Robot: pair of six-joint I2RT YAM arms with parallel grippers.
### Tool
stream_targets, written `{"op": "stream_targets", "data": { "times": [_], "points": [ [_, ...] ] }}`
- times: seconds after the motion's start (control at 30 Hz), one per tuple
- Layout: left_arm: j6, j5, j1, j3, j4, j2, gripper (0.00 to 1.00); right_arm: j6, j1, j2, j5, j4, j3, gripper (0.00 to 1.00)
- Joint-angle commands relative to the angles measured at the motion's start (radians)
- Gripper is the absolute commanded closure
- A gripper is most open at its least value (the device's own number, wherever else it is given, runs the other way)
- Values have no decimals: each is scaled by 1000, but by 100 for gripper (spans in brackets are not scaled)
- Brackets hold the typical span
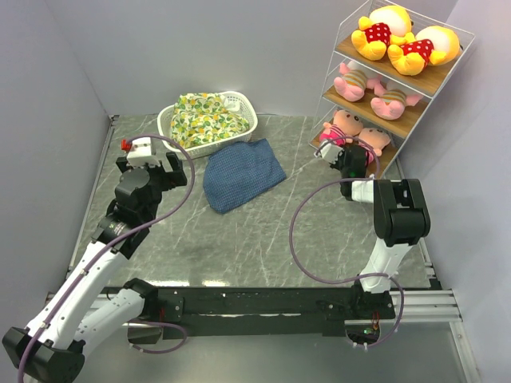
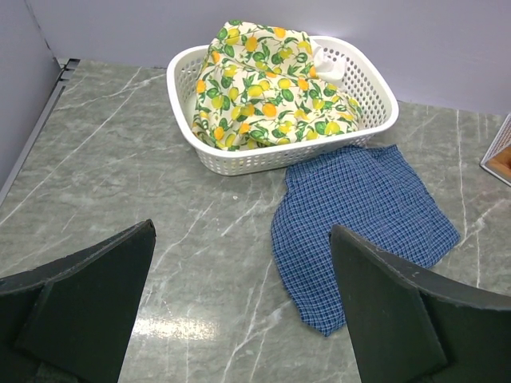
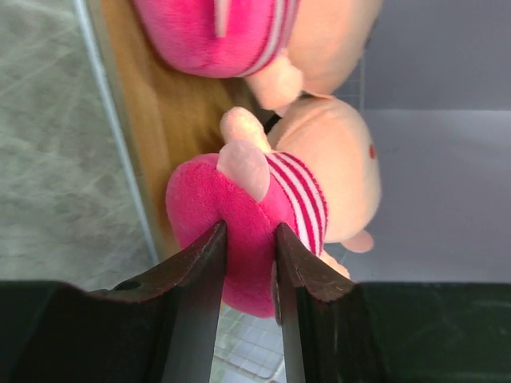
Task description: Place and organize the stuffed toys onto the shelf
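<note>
The white wire shelf (image 1: 428, 81) stands at the far right. Two yellow bears (image 1: 403, 38) lie on its top board and two pink striped piglets (image 1: 374, 92) on the middle one. Two pink-clothed dolls (image 1: 358, 132) lie on the bottom board (image 3: 156, 120). My right gripper (image 1: 351, 162) is at the bottom board, shut on the pink part of one doll (image 3: 311, 183); its jaws (image 3: 249, 239) pinch the plush. The other doll (image 3: 239, 40) lies just beside it. My left gripper (image 1: 148, 166) is open and empty above the table (image 2: 243, 263), at the left.
A white plastic basket (image 1: 243, 132) (image 2: 263, 159) holds a yellow-green floral cloth bundle (image 1: 206, 120) (image 2: 263, 88) at the back. A blue checked cloth (image 1: 239, 174) (image 2: 359, 215) lies on the marble table in front of it. Grey walls close in both sides.
</note>
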Motion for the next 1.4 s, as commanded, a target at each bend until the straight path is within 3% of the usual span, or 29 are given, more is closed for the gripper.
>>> {"op": "stream_targets", "data": {
  "times": [0.0, 0.37, 0.47, 0.53, 0.63, 0.83, 0.93, 1.03, 1.2, 1.23, 1.3, 1.33, 1.37],
  "points": [
    [-17, 22, -4, -9, 40, -10, 3, -54, -10, 18, 44, 115, 58, 61],
    [-18, 30, -6, -4, 39, -4, 3, -83, -12, 82, 70, 135, 100, 56],
    [-17, 27, -6, -6, 40, -7, 4, -58, -9, 50, 50, 117, 84, 51],
    [-12, 24, -6, -6, 42, -13, 4, -46, -3, 9, 29, 108, 64, 41],
    [-9, 18, -6, -10, 46, -19, 4, 0, 16, -50, 27, 86, 44, 40],
    [3, 36, -6, -10, 46, -21, 4, 242, 51, -217, -8, -21, -28, 38],
    [8, 44, -6, -9, 50, -19, 4, 368, 106, -315, 53, -73, -72, 36],
    [15, 73, -6, -15, 59, -27, 4, 535, 175, -435, 61, -211, -84, 38],
    [28, 153, -6, -29, 85, -56, 3, 911, 290, -729, 7, -291, -144, 36],
    [31, 185, -7, -33, 92, -64, 4, 1031, 290, -767, -20, -355, -137, 33],
    [46, 231, -10, -47, 115, -85, 4, 1126, 298, -872, -106, -421, -100, 19],
    [49, 281, -14, -50, 122, -90, 4, 1184, 298, -905, -135, -484, -88, 0],
    [51, 304, -12, -55, 129, -99, 4, 1231, 298, -970, -155, -507, -77, 0]
  ]
}}
